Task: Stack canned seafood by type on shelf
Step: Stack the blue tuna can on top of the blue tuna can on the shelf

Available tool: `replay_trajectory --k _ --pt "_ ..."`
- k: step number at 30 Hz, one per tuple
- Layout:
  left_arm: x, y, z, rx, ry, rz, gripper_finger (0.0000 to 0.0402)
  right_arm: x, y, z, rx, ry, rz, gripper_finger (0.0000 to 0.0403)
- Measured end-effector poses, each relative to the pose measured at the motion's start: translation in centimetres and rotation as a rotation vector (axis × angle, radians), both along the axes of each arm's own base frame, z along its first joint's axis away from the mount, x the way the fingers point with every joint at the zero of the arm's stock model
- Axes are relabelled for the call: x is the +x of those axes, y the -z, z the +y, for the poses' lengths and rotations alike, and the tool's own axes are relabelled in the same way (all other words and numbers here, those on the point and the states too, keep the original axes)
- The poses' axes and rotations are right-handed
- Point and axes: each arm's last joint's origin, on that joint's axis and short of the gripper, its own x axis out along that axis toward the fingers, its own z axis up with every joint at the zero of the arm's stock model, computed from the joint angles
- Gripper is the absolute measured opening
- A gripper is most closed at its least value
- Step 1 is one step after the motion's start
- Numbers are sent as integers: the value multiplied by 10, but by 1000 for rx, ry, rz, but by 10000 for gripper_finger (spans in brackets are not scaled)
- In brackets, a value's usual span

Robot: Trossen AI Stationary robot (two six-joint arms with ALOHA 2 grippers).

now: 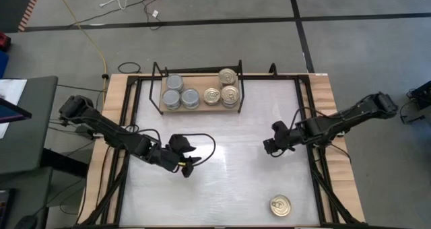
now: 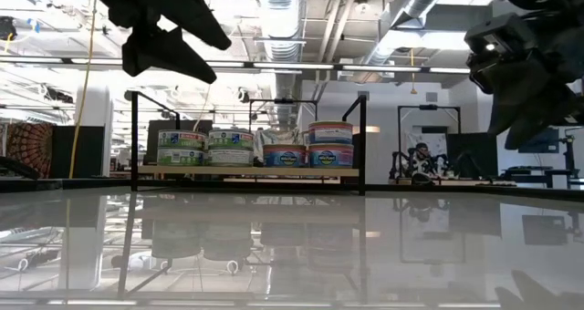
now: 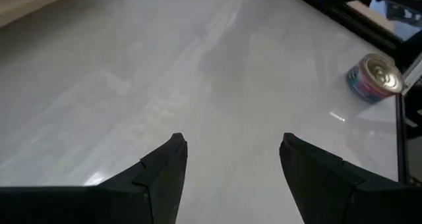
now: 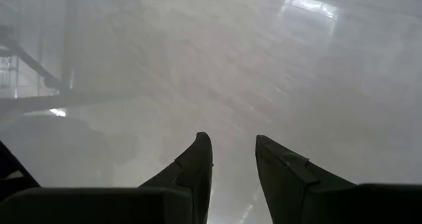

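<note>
**Meanwhile, both my jaws hang empty above the desk**

Broad and white, the desk (image 1: 215, 182) carries the shelf (image 1: 200, 108) at its far edge. Grey-topped tins (image 1: 179, 94) sit at the shelf's left end, gold-topped tins (image 1: 225, 89) at its right. One stray gold-topped tin (image 1: 281, 205) lies well apart from the shelf, near the desk's front right. My left gripper (image 1: 186, 167) hovers in front of the shelf, jaws spread, holding nothing. My right gripper (image 1: 271, 147) hangs to the shelf's right, jaws parted and empty.
</note>
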Motion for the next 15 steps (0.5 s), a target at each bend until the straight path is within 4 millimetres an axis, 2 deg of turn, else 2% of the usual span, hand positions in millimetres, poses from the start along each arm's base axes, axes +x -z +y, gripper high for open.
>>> replay_trajectory --k 15 --pt "0 0 2 28 -6 3 230 -1 -1 5 -18 -2 -15 141"
